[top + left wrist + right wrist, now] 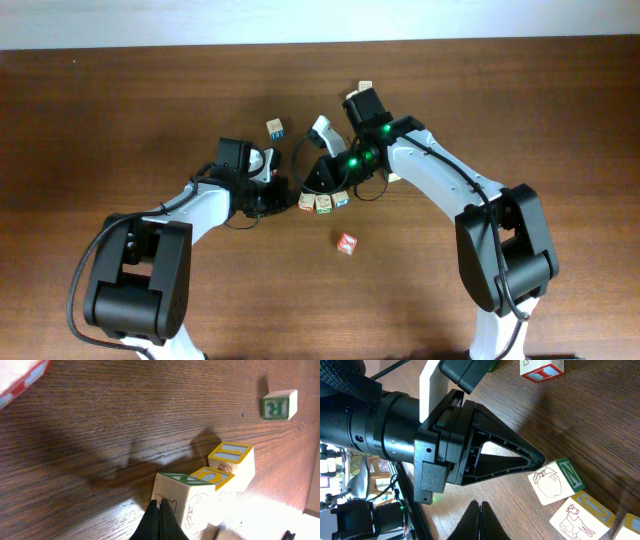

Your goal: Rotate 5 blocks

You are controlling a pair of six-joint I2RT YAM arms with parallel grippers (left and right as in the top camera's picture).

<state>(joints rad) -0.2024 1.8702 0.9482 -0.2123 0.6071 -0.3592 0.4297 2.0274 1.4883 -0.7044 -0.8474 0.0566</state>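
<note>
Three blocks (324, 203) sit in a tight row at mid-table, touching side by side. In the left wrist view the near one, the green-bordered block (182, 502), shows a line drawing on its side. The two behind it have yellow borders on top. In the right wrist view the same end block carries an apple drawing, and its neighbour shows an animal.

The red X block (346, 244) lies alone, near the row on the side toward the arm bases and apart from it. A blue-lettered block (275, 128) stands well apart on the far side. A green R block (279, 405) rests beyond the row, apart from it, in the left wrist view.

The left gripper (159, 510) has its fingers pressed together with nothing between them. Its tip sits just at the green-bordered block's near face. We cannot tell whether it touches.

The right gripper (480, 510) is likewise pinched closed and empty, well above the bare wood. It sits near the left gripper's black wedge and close to the row's end.

From overhead, both arms reach in toward that same end of the row, the left from the left side, the right arching over from the far side.

All of this sits on a dark wooden table (520, 110).
</note>
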